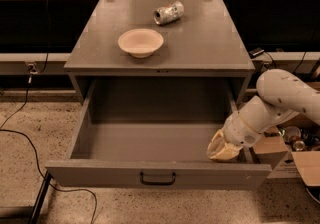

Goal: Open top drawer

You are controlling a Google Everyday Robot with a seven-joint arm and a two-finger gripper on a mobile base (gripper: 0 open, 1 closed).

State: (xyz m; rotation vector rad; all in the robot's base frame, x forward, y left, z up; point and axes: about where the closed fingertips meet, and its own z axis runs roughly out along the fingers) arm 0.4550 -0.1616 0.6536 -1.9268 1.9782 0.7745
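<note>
The top drawer of the grey cabinet stands pulled far out, its deep grey box empty. Its flat front faces me with a small black bar handle at the centre. My gripper sits inside the drawer at its front right corner, just behind the front panel and against the right wall. The white arm reaches in from the right. The two lower drawers are hidden under the open one.
On the cabinet top lie a cream bowl and a crushed silver can. Cardboard boxes with small items stand on the floor to the right. Black cables and a dark leg lie on the speckled floor at left.
</note>
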